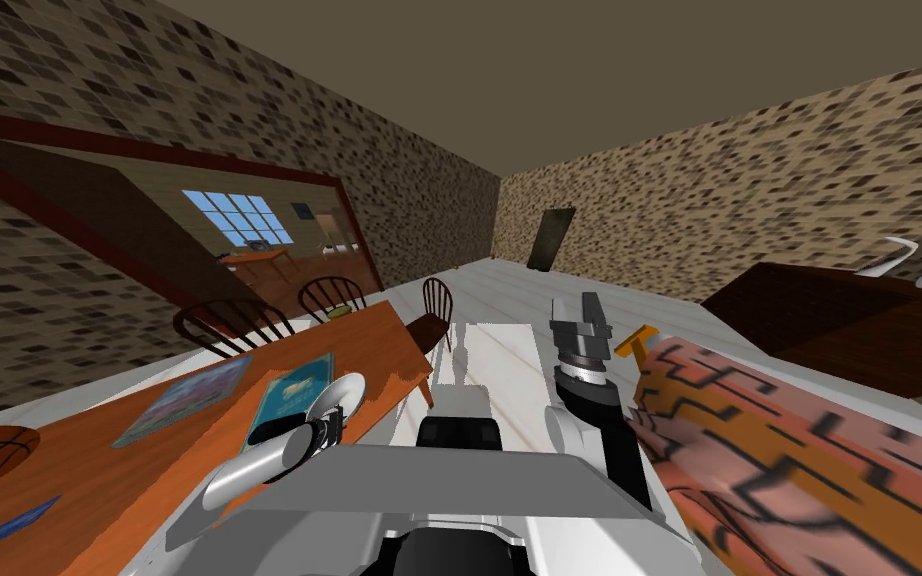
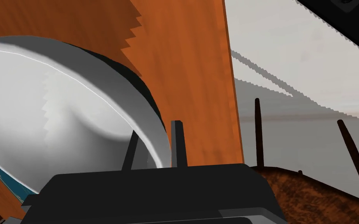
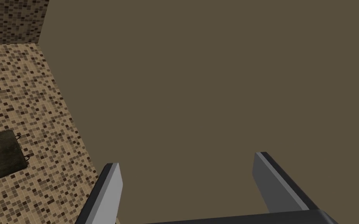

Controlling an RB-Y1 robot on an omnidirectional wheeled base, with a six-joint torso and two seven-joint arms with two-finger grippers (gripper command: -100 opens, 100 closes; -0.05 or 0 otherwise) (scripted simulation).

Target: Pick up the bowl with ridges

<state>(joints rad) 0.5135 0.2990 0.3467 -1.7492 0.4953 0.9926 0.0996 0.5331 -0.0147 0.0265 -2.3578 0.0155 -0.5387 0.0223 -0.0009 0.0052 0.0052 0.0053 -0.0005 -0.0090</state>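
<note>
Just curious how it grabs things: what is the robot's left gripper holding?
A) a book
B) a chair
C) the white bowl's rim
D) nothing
C: the left gripper pinches the white bowl by its rim, one finger inside, one outside.

Legible text: none. Two blue-green mats (image 1: 287,398) on the desk (image 1: 99,480) bear prints, too blurred to read.
</note>
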